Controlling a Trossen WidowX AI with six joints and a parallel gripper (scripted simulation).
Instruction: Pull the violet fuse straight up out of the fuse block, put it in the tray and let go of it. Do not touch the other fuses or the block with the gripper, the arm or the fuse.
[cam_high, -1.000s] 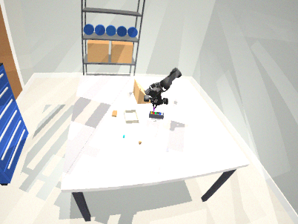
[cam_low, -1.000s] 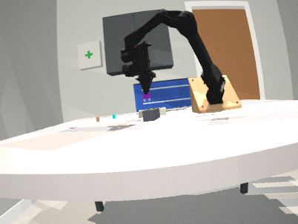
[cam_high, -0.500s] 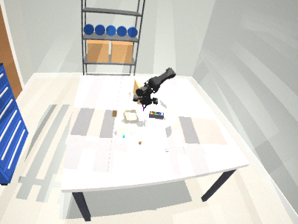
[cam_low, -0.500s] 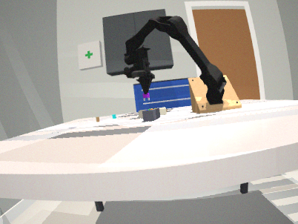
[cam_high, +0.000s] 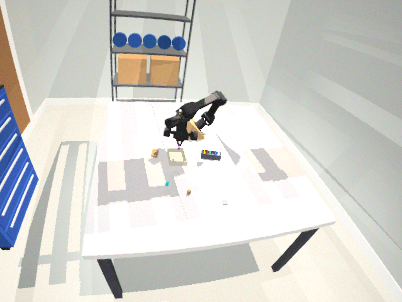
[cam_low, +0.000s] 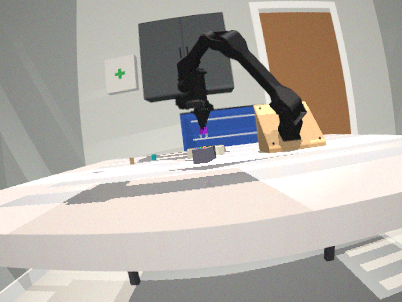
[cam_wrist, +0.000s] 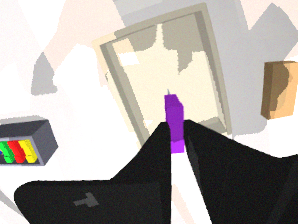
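Observation:
My gripper (cam_high: 179, 143) (cam_low: 202, 128) (cam_wrist: 175, 128) is shut on the violet fuse (cam_high: 179, 147) (cam_low: 203, 132) (cam_wrist: 174, 112) and holds it in the air, well above the table top. The tray (cam_high: 170, 162) (cam_wrist: 218, 72), cream with a raised rim, lies below; in the wrist view the fuse shows over its near part. The dark fuse block (cam_high: 210, 156) (cam_low: 204, 155) (cam_wrist: 45, 139) stands to the right of the tray in the top view. It holds several fuses, among them a red fuse (cam_wrist: 17, 151), a green one and a yellow fuse (cam_wrist: 30, 151).
An orange-tan block (cam_high: 155, 153) (cam_wrist: 280, 91) lies on the tray's other side. A teal piece (cam_high: 167, 183) (cam_low: 154, 157), a small brown piece (cam_high: 189, 192) (cam_low: 132, 161) and a pale piece (cam_high: 224, 202) lie farther off. A wooden wedge (cam_high: 196, 130) (cam_low: 292, 135) stands near the arm's base.

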